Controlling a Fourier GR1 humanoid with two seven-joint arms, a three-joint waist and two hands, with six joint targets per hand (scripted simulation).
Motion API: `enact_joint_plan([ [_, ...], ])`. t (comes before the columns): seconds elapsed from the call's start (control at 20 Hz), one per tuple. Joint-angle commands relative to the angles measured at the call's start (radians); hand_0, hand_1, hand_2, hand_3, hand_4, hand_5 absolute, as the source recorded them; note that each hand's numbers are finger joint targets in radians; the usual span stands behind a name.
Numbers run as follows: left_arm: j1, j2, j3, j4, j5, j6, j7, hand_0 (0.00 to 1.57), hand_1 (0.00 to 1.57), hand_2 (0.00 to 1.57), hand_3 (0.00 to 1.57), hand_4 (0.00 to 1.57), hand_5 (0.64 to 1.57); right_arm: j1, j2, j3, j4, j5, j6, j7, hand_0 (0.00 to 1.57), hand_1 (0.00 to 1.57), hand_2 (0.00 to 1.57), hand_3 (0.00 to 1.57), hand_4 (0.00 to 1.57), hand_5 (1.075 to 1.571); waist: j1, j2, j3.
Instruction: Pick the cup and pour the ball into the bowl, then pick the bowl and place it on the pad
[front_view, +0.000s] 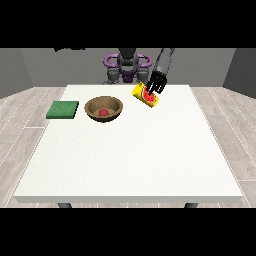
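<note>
Room: gray walls at the back and a pale wood floor all around.
Table (125, 160): big and white. Only the tops of two dark legs peek out under its near edge; the rest of them is cut off.
Robot (127, 65): small, at the far side of the table. Its head is cut off at the top, and the table hides its lower body.
Hand at the view's right (156, 84): black, at the end of a dark arm that reaches down over the table. Its fingers are curled round the cup.
Cup (146, 96): yellow with red on it, tipped over on its side in the hand, near the far edge of the table. The fingers hide part of it, and I cannot tell if its low end touches the table.
Bowl (104, 109): brown and round, sitting on the table, a little way from the cup, at the view's left of it.
Ball (103, 113): small and red, lying inside the bowl.
Pad (63, 110): flat and green, near the table's left edge, close to the bowl but not touching it.
Other hand: only a small dark bit of it shows, at the top edge of the view, at its left.
</note>
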Motion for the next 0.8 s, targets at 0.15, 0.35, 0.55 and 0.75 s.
enact_joint_plan([
  [0.15,0.127,-0.024,0.203,-0.216,0.428,-0.104,-0.347,1.50,1.50,1.57,1.57,1.47,1.461,0.010,0.009,-0.010,-0.099,-0.003,-0.029,0.003,0.00,0.00,0.00,0.00,0.42,1.565,0.035,0.089,-0.0077],
  [0.35,0.100,-0.157,0.281,-0.313,0.692,-0.344,-0.365,1.37,1.37,1.57,1.57,0.86,1.564,0.003,0.021,0.003,-0.089,0.008,-0.051,0.023,0.00,0.00,0.00,0.00,0.46,1.566,0.080,0.093,-0.0186],
  [0.55,0.103,-0.104,0.399,-0.373,0.910,-0.606,-0.495,0.41,0.41,0.00,0.00,0.26,1.569,-0.006,0.059,0.003,-0.126,0.023,-0.113,0.025,0.00,0.00,0.00,0.00,0.53,1.564,0.158,0.160,-0.0073],
  [0.75,0.067,0.025,0.483,-0.328,1.035,-0.853,-0.541,0.00,0.00,0.00,0.00,0.00,1.559,-0.050,0.066,0.037,-0.192,0.101,-0.175,0.026,0.00,0.00,0.00,0.00,0.50,1.566,0.184,0.266,0.0012],
])
